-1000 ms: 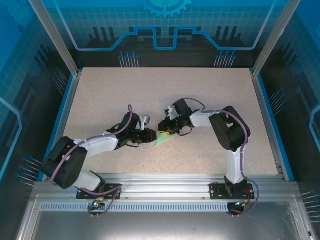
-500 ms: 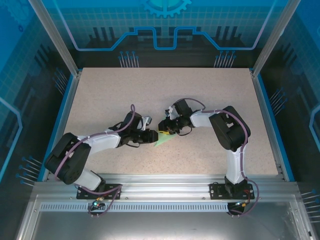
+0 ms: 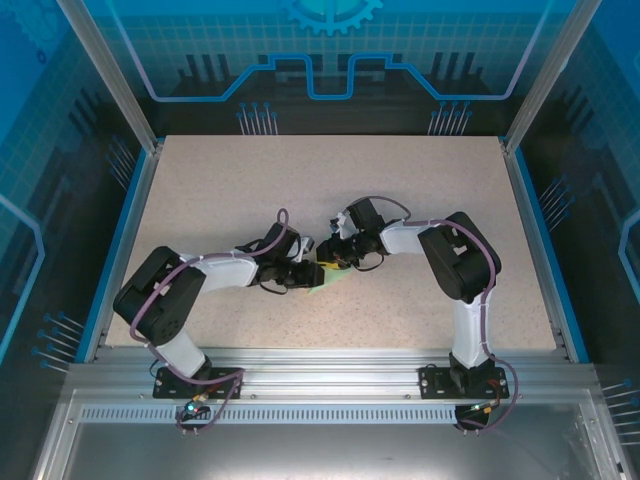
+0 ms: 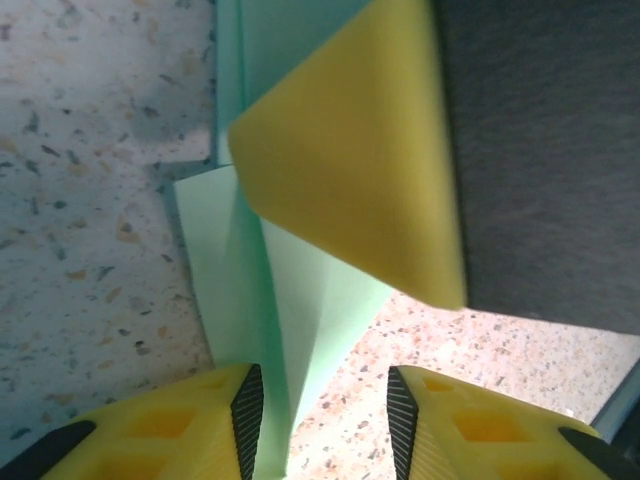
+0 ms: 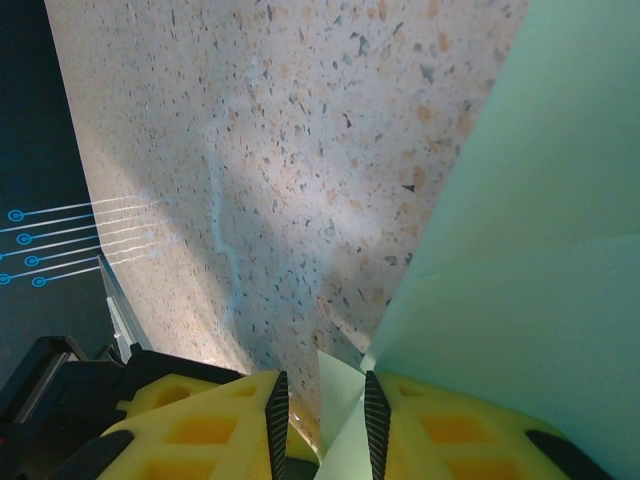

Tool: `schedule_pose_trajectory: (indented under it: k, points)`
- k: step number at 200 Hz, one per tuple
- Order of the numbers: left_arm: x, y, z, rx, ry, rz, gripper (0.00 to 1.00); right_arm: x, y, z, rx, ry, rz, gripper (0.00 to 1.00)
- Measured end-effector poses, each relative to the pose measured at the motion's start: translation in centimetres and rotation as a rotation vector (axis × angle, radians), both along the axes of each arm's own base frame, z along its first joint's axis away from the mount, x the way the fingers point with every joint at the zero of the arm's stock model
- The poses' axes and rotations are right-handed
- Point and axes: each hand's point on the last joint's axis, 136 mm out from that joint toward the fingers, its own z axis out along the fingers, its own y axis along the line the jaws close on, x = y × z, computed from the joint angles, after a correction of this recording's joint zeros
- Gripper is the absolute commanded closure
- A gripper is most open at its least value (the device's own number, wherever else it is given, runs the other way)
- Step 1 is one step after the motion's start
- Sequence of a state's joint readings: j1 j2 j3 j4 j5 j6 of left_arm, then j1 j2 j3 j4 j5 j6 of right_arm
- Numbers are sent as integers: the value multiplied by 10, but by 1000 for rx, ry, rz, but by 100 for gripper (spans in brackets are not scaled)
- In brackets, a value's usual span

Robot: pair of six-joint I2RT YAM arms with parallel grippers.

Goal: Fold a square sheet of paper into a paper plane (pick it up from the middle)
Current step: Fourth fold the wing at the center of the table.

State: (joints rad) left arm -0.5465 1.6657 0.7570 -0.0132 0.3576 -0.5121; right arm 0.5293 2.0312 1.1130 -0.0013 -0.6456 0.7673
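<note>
The pale mint-green paper (image 3: 322, 284) lies mid-table, folded into layers with a pointed shape, and is mostly hidden under both grippers. My left gripper (image 3: 311, 272) comes from the left and my right gripper (image 3: 327, 263) from the right, tips almost meeting over it. In the left wrist view my left gripper (image 4: 325, 420) is open; the folded paper (image 4: 250, 270) runs along its left pad, bare table by the other. A yellow finger (image 4: 350, 150) of the right gripper presses near the paper. My right gripper (image 5: 320, 420) stands narrowly open, a paper flap (image 5: 340, 395) between its pads.
The speckled beige table (image 3: 250, 190) is bordered by blue rails and a metal frame at the near edge (image 3: 320, 360). Both arms' elbows reach outward to left and right of the paper.
My left gripper has slid right, closer to the right gripper, and its jaws have opened. The paper is more covered now. The right arm has barely moved.
</note>
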Motion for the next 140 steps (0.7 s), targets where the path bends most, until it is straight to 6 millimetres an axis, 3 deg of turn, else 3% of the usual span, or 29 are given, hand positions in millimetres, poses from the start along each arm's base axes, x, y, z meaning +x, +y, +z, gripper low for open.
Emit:
schedule_pose_trajectory:
  k: [67, 112, 140]
  points:
    - [0, 5, -8, 38, -1, -4, 80, 0, 0, 1, -1, 2, 1, 69]
    - [0, 3, -11, 40, 4, -6, 99, 1, 0, 3, -7, 0, -2, 67]
    - [1, 2, -10, 30, 4, -2, 100, 0, -3, 10, -19, -9, -4, 66]
